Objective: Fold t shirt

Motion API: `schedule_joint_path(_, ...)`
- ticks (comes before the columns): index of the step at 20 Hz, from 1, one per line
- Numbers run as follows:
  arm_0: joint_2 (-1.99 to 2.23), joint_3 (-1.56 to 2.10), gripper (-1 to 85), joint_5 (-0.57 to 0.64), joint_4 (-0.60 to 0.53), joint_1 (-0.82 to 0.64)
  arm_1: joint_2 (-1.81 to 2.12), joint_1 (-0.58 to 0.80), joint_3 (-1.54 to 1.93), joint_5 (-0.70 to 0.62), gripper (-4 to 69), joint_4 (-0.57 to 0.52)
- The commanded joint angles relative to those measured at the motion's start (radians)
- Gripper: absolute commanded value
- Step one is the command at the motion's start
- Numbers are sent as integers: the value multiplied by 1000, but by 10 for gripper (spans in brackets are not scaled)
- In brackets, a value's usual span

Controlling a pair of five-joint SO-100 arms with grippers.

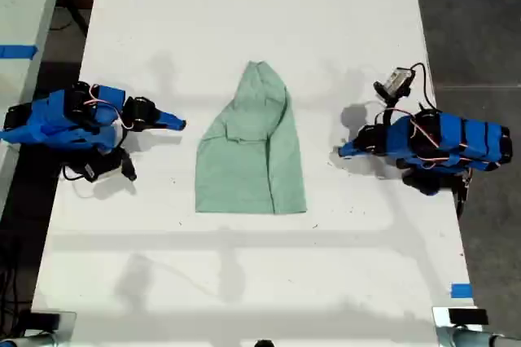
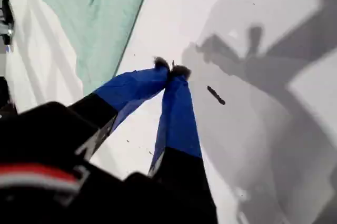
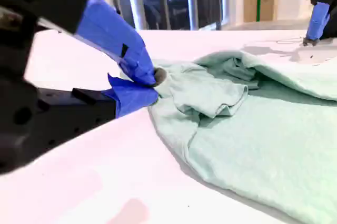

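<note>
1. Exterior view: the pale mint-green cloth t shirt (image 1: 252, 160) lies partly folded in the middle of the white tabletop (image 1: 244, 21). Its straight hem faces the view's bottom and its rounded end points to the top. My first claw (image 1: 342, 151), blue-tipped, lies low at the exterior view's right, pointing at the shirt, with bare tabletop between them. My second claw (image 1: 181, 125) does the same from the exterior view's left, also clear of the cloth. A small grey camera module with looped wires (image 1: 397, 80) sits above the right-hand arm. A strip of blue tape (image 1: 461, 290) marks the tabletop near the view's lower right corner, and another blue strip (image 1: 16, 51) is on the neighbouring surface at the view's left edge.

2. First wrist view: my first claw (image 2: 171, 70) has its blue jaws pressed together at the tips, pinching nothing, over bare tabletop. A small dark mark (image 2: 216, 95) lies just beside it. The t shirt (image 2: 100, 19) is near but not touching.

3. Second wrist view: my second claw (image 3: 151, 84) is pressed together and empty, its tips lined up with the shirt's edge. The t shirt (image 3: 253, 129) spreads ahead, a folded sleeve bunched nearest. The other arm's blue tip (image 3: 317, 21) shows beyond the cloth.
</note>
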Motion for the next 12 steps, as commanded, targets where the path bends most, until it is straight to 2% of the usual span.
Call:
schedule_joint_path(1, 9, -9, 4, -17, 21, 12, 14, -5, 52, 18, 21, 6)
schedule_joint_path(5, 9, -14, 0, -5, 21, 21, 14, 5, 55, 26, 21, 0)
schedule_joint_path(8, 3, -66, -1, -66, 52, 8, 14, 5, 55, 29, 21, 0)
schedule_joint_path(9, -80, -147, -1, -83, 77, -12, 14, 5, 55, 29, 21, 0)
schedule_joint_path(11, -526, -423, -1, -74, 110, -17, 14, 9, 55, 29, 21, 0)
schedule_joint_path(12, -756, -572, 59, -67, 133, 11, 14, 11, 55, 29, 21, 0)
